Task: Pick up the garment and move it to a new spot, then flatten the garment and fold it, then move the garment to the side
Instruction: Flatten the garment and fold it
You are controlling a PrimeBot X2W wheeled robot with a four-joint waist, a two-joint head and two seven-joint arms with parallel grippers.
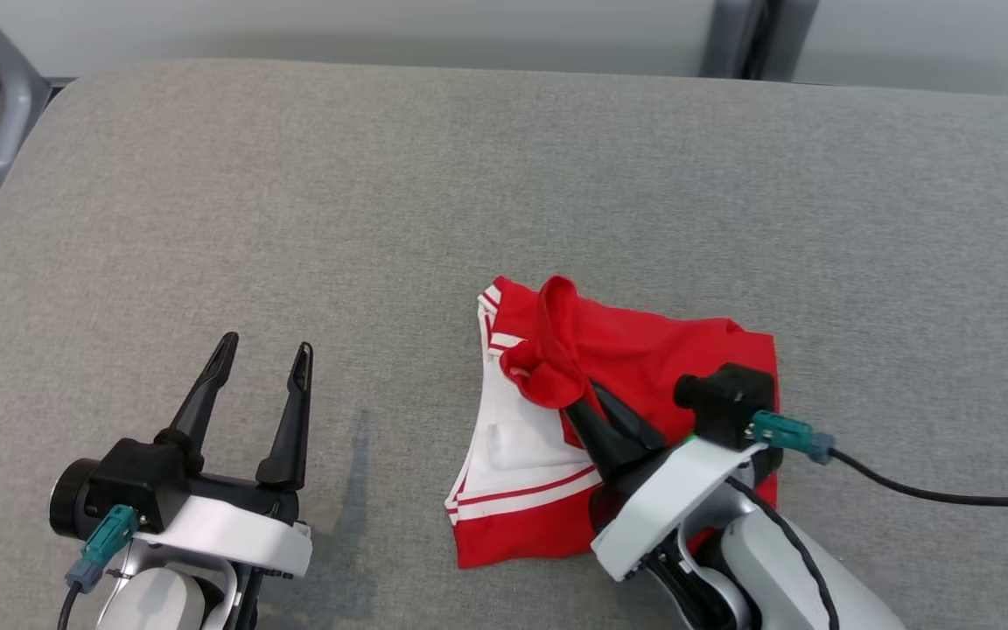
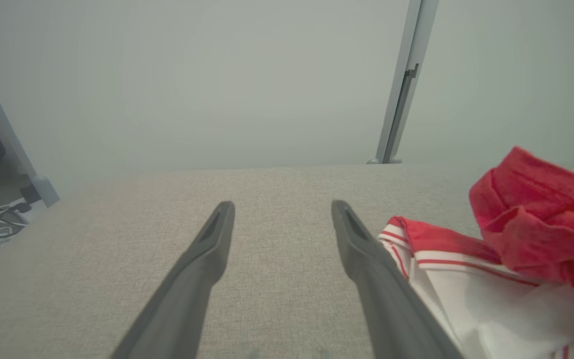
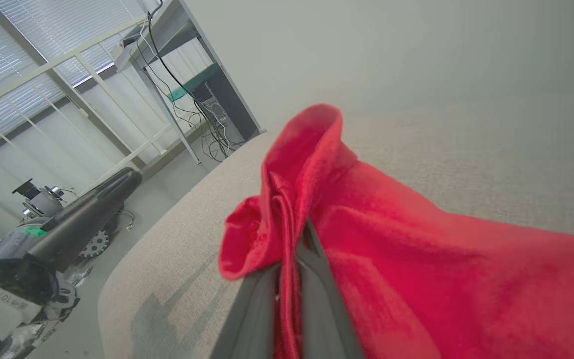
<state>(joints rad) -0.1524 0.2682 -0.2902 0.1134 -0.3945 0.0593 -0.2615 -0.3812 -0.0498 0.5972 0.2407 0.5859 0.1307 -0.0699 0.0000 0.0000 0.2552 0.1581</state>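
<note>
One hem (image 3: 292, 199), perhaps, in right gripper (image 1: 589, 401)

**Charcoal fingers, white wrists, teal plugs**

The left claw (image 1: 265, 343) and the right claw (image 1: 587, 398) each have two long, tapering fingers (image 2: 207, 259) in matte charcoal, with a shallow groove near each tip. Behind the fingers sits a blocky black housing (image 1: 141, 477) on a smooth white wrist shell (image 1: 670, 503). A teal connector (image 1: 784, 433) plugs into each housing, trailing a thin black cable (image 1: 950, 497). The right forearm (image 1: 784, 569) is pale grey and rounded, with a black lead along it.
</note>
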